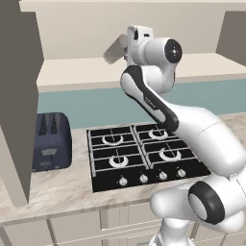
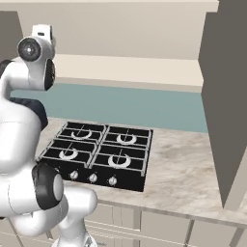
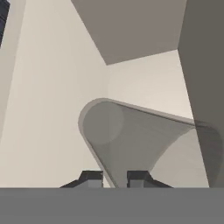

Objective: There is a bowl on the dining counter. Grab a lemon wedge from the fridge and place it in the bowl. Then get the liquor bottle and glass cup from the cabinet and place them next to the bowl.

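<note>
Dark blue toaster (image 1: 52,141) on marbled countertop (image 1: 57,190), just left of black four-burner hob (image 1: 144,153).

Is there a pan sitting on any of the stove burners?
No, all four burners of the black stove are bare in the left base view.

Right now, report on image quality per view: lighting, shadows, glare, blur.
Left base view: flat, even rendered light, no glare, the stove crisp. Right base view: the same soft light, the open cabinet door a dull shaded slab. Hand view: the glass cup looms close and translucent, stretched by perspective, the gripper astride its wall; no blur.
</note>
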Tool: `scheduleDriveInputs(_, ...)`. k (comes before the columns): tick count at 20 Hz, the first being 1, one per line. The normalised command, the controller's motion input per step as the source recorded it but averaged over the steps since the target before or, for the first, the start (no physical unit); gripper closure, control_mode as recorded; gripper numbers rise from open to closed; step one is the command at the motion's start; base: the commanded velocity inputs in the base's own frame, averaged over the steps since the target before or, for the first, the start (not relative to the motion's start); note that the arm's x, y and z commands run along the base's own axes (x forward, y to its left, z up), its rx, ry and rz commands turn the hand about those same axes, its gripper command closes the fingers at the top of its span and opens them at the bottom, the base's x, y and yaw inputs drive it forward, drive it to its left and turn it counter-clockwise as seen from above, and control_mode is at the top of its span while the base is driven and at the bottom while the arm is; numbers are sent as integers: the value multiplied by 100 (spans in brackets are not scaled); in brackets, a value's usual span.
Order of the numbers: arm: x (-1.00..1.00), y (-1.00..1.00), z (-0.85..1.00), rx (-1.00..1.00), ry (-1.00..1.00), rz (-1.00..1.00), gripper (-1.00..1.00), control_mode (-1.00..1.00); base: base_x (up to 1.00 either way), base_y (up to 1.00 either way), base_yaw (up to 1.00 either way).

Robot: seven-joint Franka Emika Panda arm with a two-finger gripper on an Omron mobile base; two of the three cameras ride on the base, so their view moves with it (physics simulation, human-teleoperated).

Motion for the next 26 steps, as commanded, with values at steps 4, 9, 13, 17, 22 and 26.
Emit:
scheduleDriveInputs(4,-16,3,-2,-3,0,0,100,-100,0,0,0)
scheduleDriveInputs(9,-38,-20,0,4,-1,-2,100,-100,0,0,0)
scheduleDriveInputs(13,-53,-38,0,7,0,-6,100,-100,0,0,0)
scheduleDriveInputs(17,-49,-31,0,8,-1,-3,100,-100,0,0,0)
scheduleDriveInputs(22,-41,-24,0,12,-7,-4,100,-100,0,0,0)
scheduleDriveInputs(26,-52,-22,-1,6,-2,-4,100,-100,0,0,0)
